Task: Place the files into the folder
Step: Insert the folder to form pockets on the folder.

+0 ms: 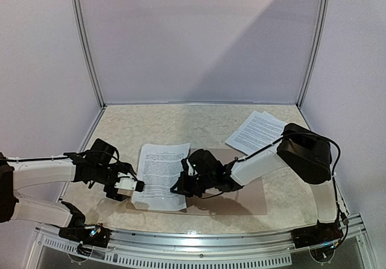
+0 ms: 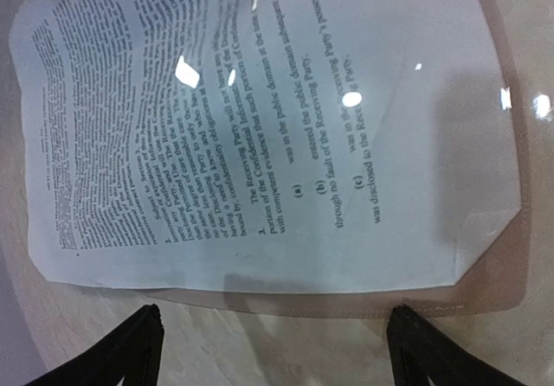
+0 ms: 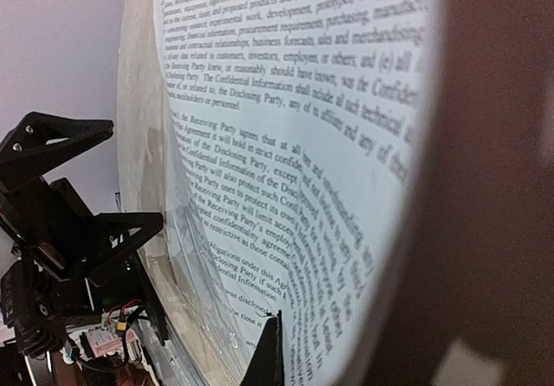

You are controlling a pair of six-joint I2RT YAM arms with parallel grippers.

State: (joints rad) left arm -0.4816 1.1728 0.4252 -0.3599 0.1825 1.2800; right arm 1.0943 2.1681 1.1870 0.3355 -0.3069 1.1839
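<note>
Progress: one sheet [image 1: 161, 172] apparently inside folder [image 1: 247, 198] clear sleeve [image 2: 489, 295] | remaining files [image 1: 256, 131] on desk [image 1: 151, 124], outside folder | left gripper [image 1: 140, 185] jaws apart beside sheet | right gripper [image 1: 179, 190] closed at sheet's right edge

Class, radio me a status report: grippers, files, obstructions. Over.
Left gripper open beside the printed sheet. Right gripper shut at its other edge, hold unclear. Sheet lies on folder; more files back right. No obstruction seen.
</note>
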